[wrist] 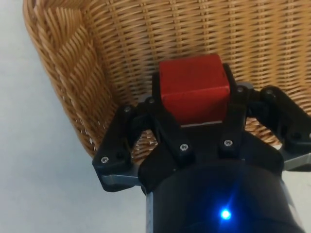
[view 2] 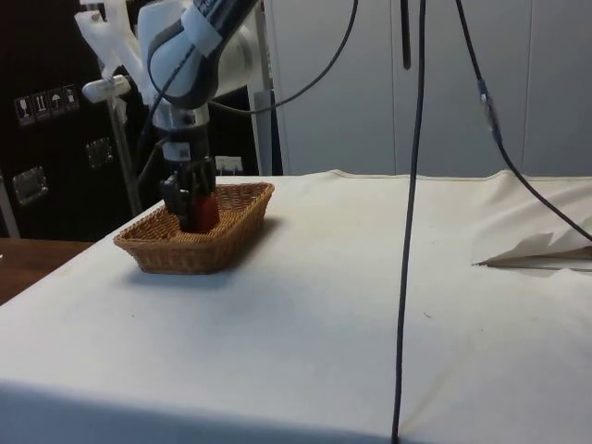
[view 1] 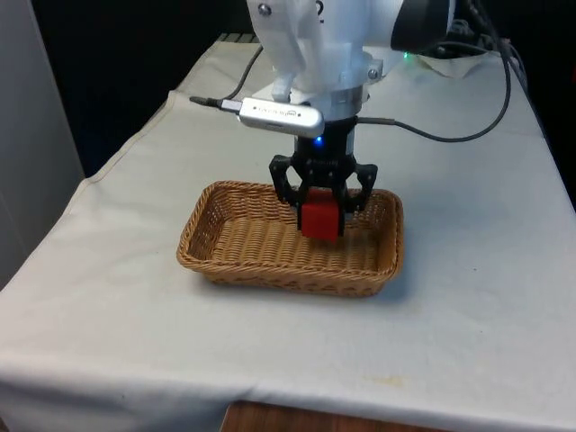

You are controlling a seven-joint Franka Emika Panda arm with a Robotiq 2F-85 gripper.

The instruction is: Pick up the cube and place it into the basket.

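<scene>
The tool (view 1: 320,219) is clamped on the red cube (view 1: 319,220), fingers (wrist: 160,109) pressed to its two sides. Tool and cube hang low inside the wicker basket (view 1: 236,256), which sits on the white-clothed desk (view 1: 468,297).

The white cloth (view 1: 468,297) is evenly and softly lit from above in the front view, and no glare is seen on it. A faint, diffuse shadow is cast along the basket (view 1: 234,261) on the side towards the table's near edge. Deep black is kept behind the table's far end. In the side view the pale doors (view 2: 462,83) are brightly lit, while the dark cabinets (view 2: 46,111) are left dim, and a soft shadow is laid beneath the basket. In the wrist view the weave is rendered crisply, whereas the nearest black housing (wrist: 214,199) is slightly softened.
</scene>
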